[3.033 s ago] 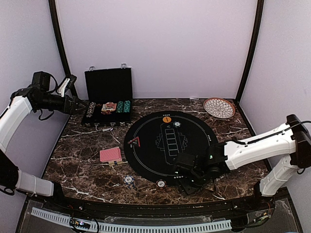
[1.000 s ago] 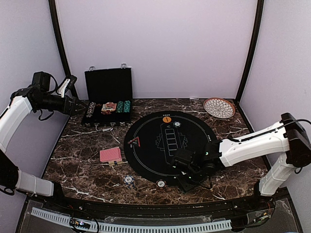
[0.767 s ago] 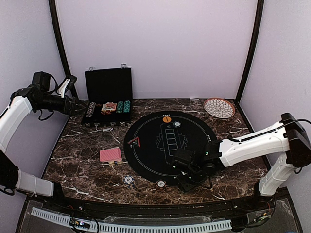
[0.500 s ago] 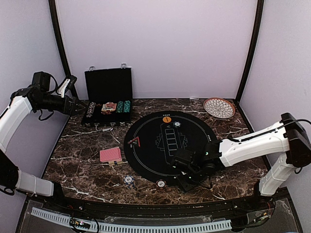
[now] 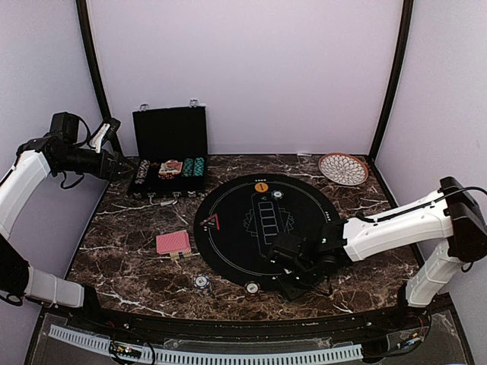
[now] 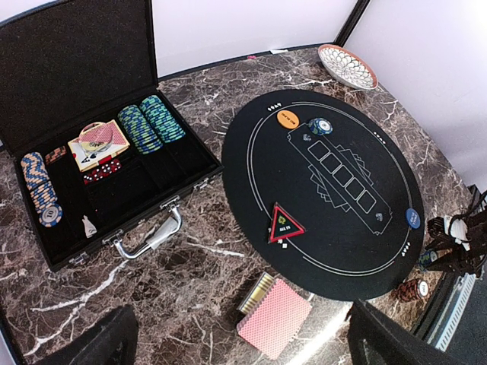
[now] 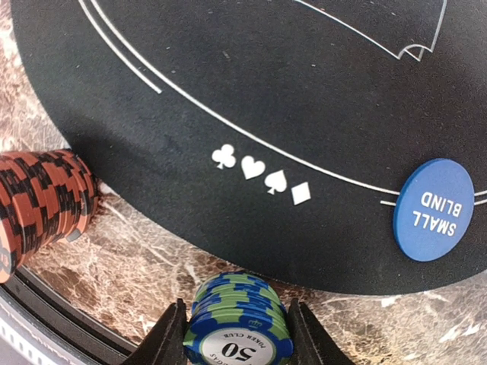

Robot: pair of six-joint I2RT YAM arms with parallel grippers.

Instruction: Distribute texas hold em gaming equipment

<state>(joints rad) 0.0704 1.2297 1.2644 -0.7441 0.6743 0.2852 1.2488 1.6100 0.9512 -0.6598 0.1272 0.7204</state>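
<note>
Blue-and-green striped poker chips [image 7: 237, 315], stacked, sit clamped between the fingers of the right gripper [image 5: 295, 283]. They are over the brown marble tabletop [image 7: 137, 266], just beside the near rim of the large round black mat [image 7: 251, 91]; whether the stack's base touches the marble is hidden. A blue "SMALL BLIND" marker disc [image 7: 434, 210] lies on the mat's edge nearby, and an orange-and-black chip stack [image 7: 38, 198] rests on the marble to the other side. Compared with three seconds earlier, the right arm has drawn slightly in toward the mat. Over the last second nothing visibly shifts, so the stack appears poised for release at this seat. The left gripper [image 5: 125, 163] hangs raised near the open black chip case [image 6: 91, 175], fingers wide apart. It, the red-backed card deck [image 5: 173, 242] and the red triangle [image 5: 211, 222] sit as before.
</note>
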